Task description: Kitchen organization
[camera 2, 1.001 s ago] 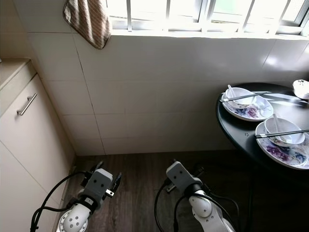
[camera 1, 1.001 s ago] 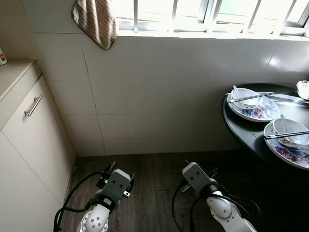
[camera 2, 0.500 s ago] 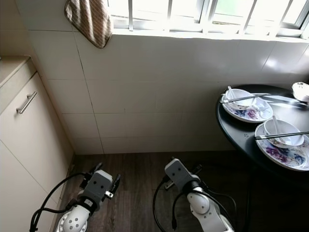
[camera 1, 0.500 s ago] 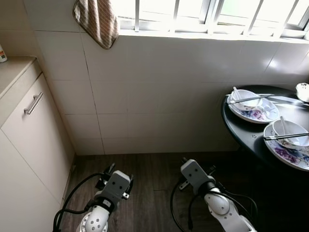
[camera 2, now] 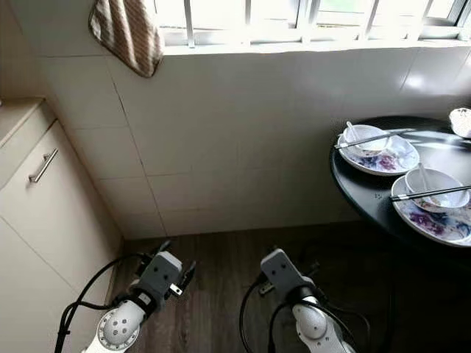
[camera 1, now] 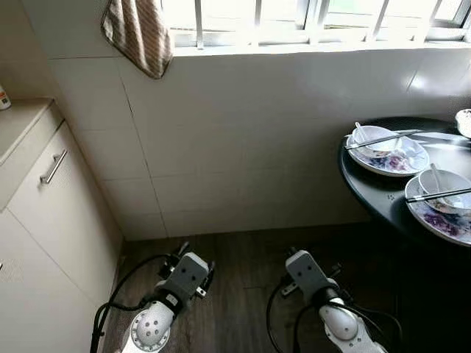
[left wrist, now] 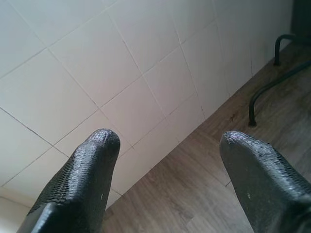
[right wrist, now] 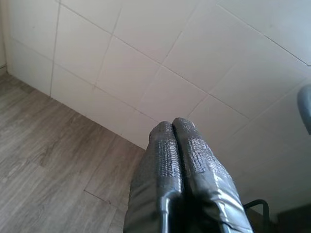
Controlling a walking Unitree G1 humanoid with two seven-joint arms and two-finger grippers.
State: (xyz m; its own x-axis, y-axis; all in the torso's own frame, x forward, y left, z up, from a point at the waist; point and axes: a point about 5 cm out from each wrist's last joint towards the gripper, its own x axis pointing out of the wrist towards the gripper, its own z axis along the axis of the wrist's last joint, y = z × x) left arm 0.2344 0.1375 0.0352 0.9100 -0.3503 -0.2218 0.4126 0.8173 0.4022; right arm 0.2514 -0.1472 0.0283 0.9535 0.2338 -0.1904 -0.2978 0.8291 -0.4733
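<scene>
Our whole head picture has shifted since a second ago: the window sill sits higher and the wall tilts, so we take it that our camera has moved and not the dishes. In the left eye view both arms hang low over the wooden floor (camera 1: 243,272); the left hand (camera 1: 193,265) and right hand (camera 1: 300,266) carry nothing. Well off beyond the right hand stands the dark round table (camera 1: 383,195), bearing two flowered plates (camera 1: 390,158), each with a bowl (camera 1: 441,184) and chopsticks (camera 1: 383,138). A striped towel (camera 1: 138,33) hangs far above the left hand.

From the left wrist view, the left fingers (left wrist: 80,179) stand wide apart, facing tiled wall (left wrist: 97,73).

From the right wrist view, the right fingers (right wrist: 172,160) are pressed together, empty.

We judge we are only approaching; no tidying has begun.
</scene>
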